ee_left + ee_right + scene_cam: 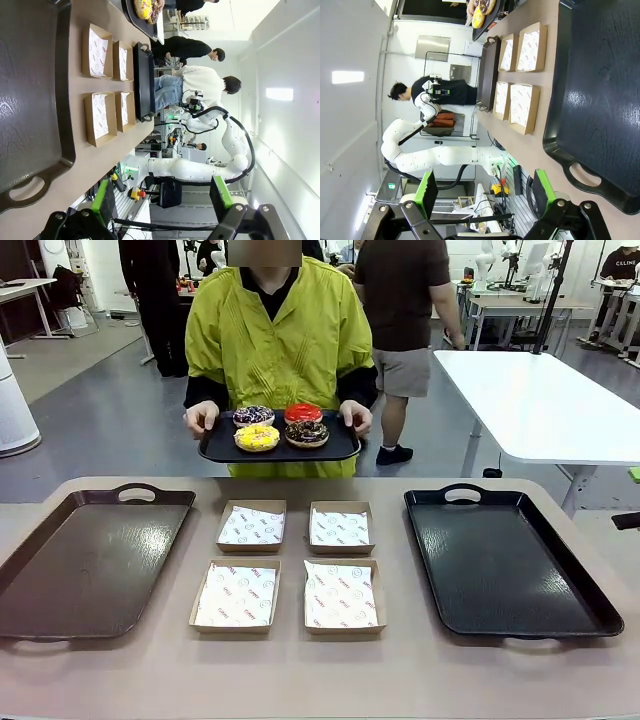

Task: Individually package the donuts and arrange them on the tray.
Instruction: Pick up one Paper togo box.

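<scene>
The black, green-padded left gripper (162,197) and right gripper (485,192) both gape wide, empty. Beyond them, four shallow brown cardboard boxes (250,525) lie between a dark brown tray (60,580) and a black tray (520,570). The four iced ring donuts (257,437) sit on a small black tray (215,448) that a person (280,340) holds across the table (300,670).

Top edge crops the donuts (143,7) (left wrist view).

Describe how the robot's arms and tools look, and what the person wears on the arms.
The left tool and right tool each have a black angular frame with bolts and two bright green pads. The right arm and left arm are white, smooth and rounded, with black cable looping alongside. The person wears wide yellow-green sleeves over black ones.
</scene>
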Robot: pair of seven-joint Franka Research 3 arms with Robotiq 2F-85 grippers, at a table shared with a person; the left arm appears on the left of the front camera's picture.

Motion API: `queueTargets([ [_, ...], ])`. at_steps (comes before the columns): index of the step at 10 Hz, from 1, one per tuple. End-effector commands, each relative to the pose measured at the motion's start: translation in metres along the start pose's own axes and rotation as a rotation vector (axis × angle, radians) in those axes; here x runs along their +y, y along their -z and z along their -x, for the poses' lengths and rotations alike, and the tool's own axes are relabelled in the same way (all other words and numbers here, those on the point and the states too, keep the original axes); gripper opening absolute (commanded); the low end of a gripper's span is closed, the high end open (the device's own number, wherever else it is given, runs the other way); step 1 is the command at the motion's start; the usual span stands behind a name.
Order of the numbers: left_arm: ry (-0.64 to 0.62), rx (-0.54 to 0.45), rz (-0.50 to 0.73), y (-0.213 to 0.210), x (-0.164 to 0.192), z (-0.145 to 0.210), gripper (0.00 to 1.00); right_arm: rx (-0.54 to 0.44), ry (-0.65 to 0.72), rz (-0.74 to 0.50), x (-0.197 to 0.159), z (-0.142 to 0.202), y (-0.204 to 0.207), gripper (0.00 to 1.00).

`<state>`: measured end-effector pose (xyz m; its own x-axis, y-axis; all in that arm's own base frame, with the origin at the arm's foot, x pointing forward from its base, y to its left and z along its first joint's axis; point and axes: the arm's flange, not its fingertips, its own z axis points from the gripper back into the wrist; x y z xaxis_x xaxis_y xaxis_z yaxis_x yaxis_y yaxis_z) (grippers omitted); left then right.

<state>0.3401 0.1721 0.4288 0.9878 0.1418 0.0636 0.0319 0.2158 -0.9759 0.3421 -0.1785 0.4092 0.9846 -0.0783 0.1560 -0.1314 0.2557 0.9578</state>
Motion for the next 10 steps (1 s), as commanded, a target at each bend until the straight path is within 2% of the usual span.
queueTargets([
  [1, 0.0, 0.0, 0.01, -0.001, -0.002, 0.002, 1.0, 0.013, -0.008, -0.001, 0.0, 0.0, -0.002, 1.0],
  [8, 0.0, 0.0, 0.01, -0.001, -0.002, 0.002, 1.0, 0.0, 0.0, 0.0, 0.0, 0.0, 0.0, 1.0],
  [9, 0.0, 0.0, 0.01, -0.001, -0.002, 0.002, 1.0, -0.031, 0.036, 0.013, 0.012, -0.012, 0.007, 1.0],
  [10, 0.0, 0.0, 0.01, -0.001, -0.002, 0.002, 1.0, -0.014, 0.038, 0.09, 0.033, -0.027, 0.027, 1.0],
])
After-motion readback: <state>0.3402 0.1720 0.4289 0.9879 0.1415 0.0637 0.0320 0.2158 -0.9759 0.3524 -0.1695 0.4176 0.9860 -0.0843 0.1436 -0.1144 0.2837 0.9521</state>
